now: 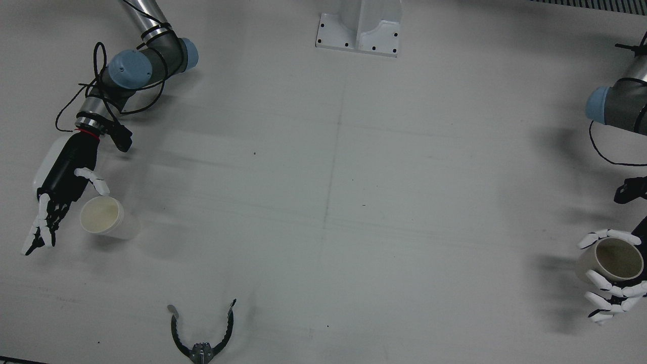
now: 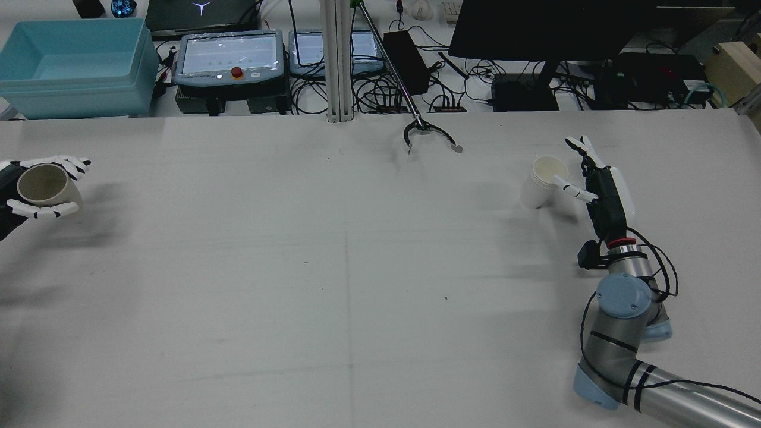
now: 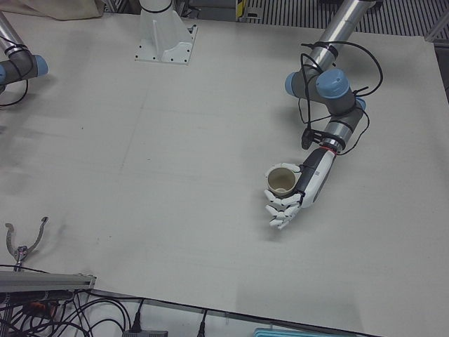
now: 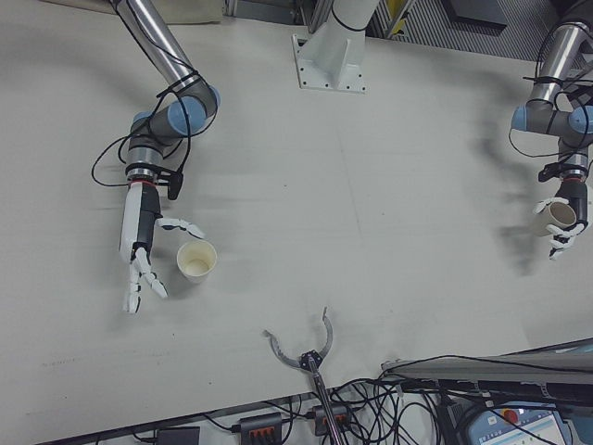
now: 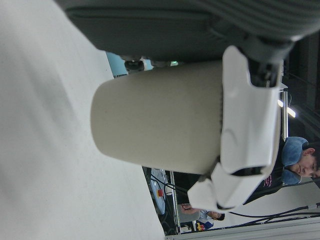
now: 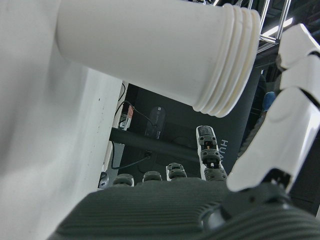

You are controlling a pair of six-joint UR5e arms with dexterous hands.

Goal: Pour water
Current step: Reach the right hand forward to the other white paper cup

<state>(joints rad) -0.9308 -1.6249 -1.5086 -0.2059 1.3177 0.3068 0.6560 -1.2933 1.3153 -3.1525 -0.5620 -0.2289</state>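
Observation:
My left hand is shut around a beige cup, held upright at the table's left edge in the rear view. The cup also shows in the front view, the left-front view and the left hand view. Its base is clear of the table. A white ribbed paper cup stands upright on the right side, and it also shows in the front view and the right-front view. My right hand is open beside it, fingers spread, one finger near the rim. In the right hand view the white cup is close by.
A black grabber claw on a pole lies at the table's far middle edge, also in the front view. A white pedestal base stands between the arms. A blue bin and control boxes sit beyond the table.

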